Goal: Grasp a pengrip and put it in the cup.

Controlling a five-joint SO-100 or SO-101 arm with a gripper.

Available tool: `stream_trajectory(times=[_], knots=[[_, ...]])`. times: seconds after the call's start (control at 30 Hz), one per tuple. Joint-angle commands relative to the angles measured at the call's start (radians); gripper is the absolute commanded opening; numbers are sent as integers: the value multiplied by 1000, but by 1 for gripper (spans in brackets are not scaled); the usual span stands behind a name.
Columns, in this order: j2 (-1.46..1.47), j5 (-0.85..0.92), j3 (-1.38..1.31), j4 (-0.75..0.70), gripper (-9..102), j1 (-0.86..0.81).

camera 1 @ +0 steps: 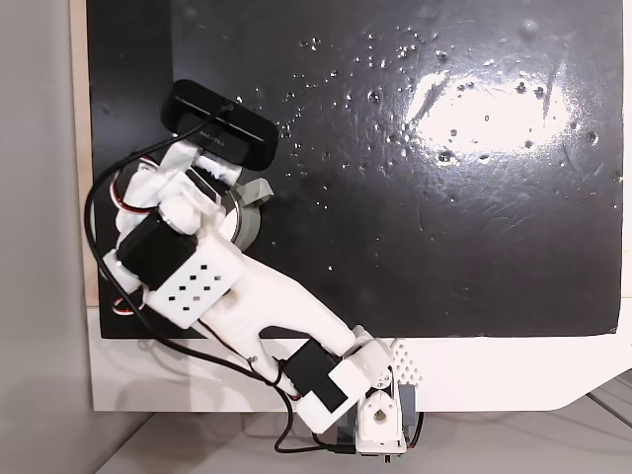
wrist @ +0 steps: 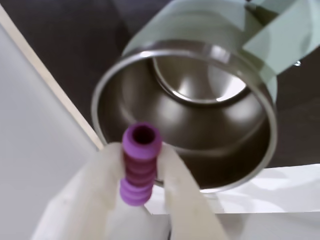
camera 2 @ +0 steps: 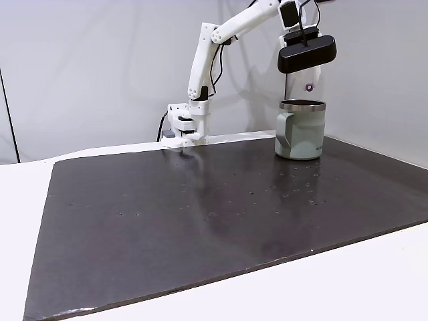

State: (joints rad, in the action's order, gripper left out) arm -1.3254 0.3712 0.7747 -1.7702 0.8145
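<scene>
In the wrist view a purple ribbed pengrip (wrist: 141, 167) stands clamped between my two white fingers (wrist: 107, 175), so my gripper (wrist: 140, 152) is shut on it. Right beneath it opens the cup (wrist: 200, 115), shiny steel inside and pale grey-green outside, its handle (wrist: 285, 35) at the upper right. In a fixed view the cup (camera 2: 301, 130) stands at the back right of the mat, with my gripper (camera 2: 307, 93) hanging just above its rim and the pengrip (camera 2: 309, 87) showing as a purple dot. From above, my arm covers most of the cup (camera 1: 252, 222).
A black mat (camera 2: 200, 214) covers the white table (camera 2: 374, 281). The arm's base (camera 2: 187, 130) stands at the mat's far edge. The black wrist camera (camera 2: 307, 53) sits above the cup. A pale wall runs close behind.
</scene>
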Motion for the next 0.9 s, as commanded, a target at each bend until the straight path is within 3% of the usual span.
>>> stream_trajectory(times=[0.0,0.23,0.47,0.87], knots=[[-28,35,-8,-43,0,26],[-26,37,-2,-44,1,34],[-21,31,-31,-49,24,34],[-20,31,-34,-51,24,32]])
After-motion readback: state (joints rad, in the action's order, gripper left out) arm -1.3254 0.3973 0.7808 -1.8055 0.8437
